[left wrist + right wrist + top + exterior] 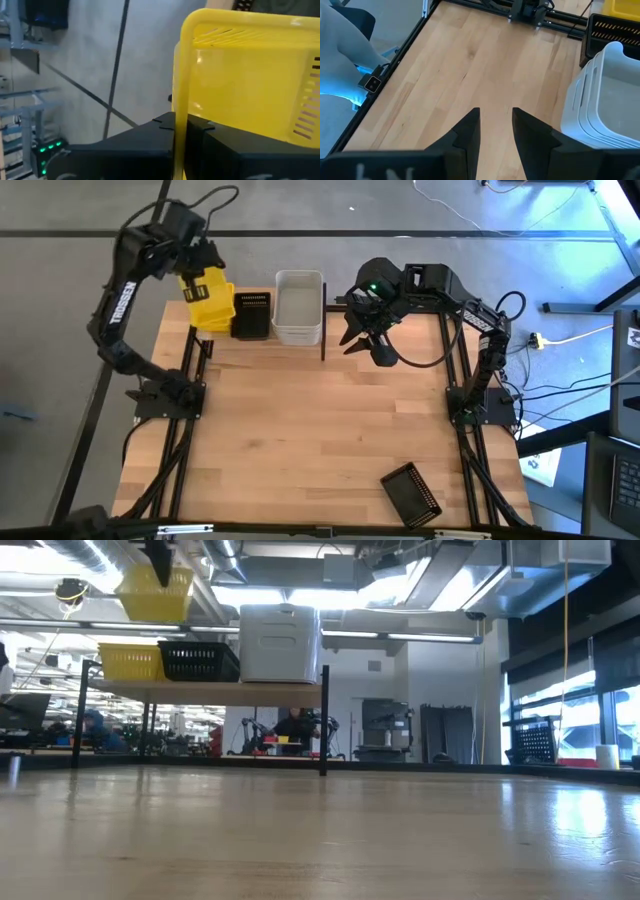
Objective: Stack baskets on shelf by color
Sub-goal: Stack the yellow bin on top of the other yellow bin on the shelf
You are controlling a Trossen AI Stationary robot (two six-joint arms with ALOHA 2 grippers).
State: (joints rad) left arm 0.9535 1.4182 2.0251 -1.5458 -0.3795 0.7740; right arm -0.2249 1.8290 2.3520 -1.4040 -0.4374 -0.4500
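Note:
My left gripper [200,277] is shut on a yellow basket [155,590], which hangs in the air above the shelf's left end. On the shelf board [200,691] another yellow basket [130,662] stands on its base. Beside it are a black perforated basket [198,660] and a stack of white baskets [280,643]. A second black basket [411,492] lies on the table near its near right edge. My right gripper [367,340] hovers open over the table just right of the white baskets [605,107] and touches nothing. My left gripper [181,122] pinches one side wall of the yellow basket at its rim [181,75]. One finger [157,127] is outside the basket and the other finger [207,131] is inside. The basket is lifted clear, above the yellow basket on the shelf [213,315].
A black upright divider [323,320] stands at the right of the white stack, close to my right gripper. Black frame rails [462,395] run along both sides of the wooden tabletop [320,430]. Cables and floor lie beyond the table's far and right edges.

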